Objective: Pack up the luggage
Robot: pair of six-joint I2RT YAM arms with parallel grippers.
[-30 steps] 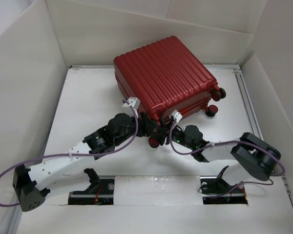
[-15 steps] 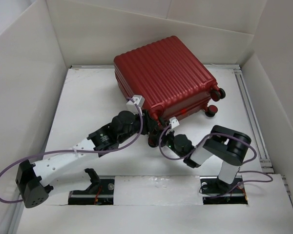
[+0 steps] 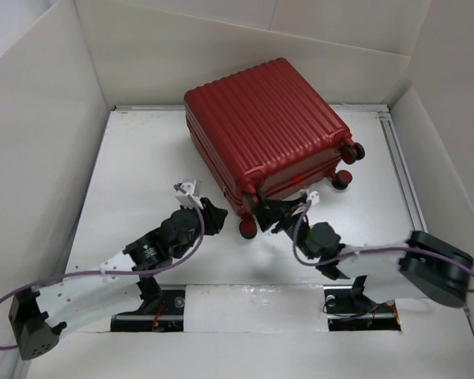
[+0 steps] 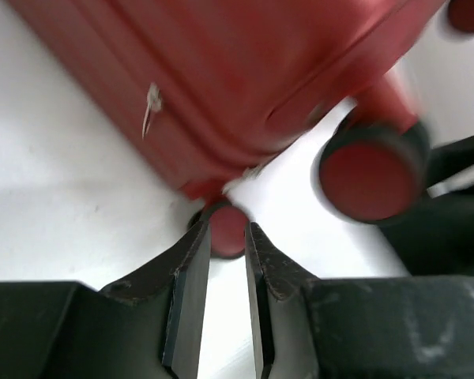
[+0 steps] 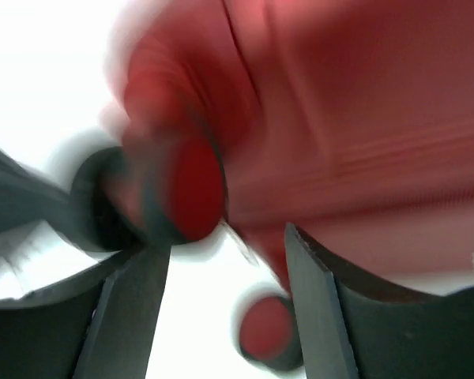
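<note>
Both my grippers sit at the closed luggage's (image 3: pixel 265 126) near wheeled corner: right gripper (image 3: pixel 278 215), jaws apart, is closest, left gripper (image 3: pixel 213 215), jaws nearly together, just beside a wheel (image 4: pixel 227 230).

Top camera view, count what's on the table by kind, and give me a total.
Suitcase: 1, dark red, closed
Robot arms: 2, left gripper and right gripper both at the suitcase's near corner
Total: 3
</note>
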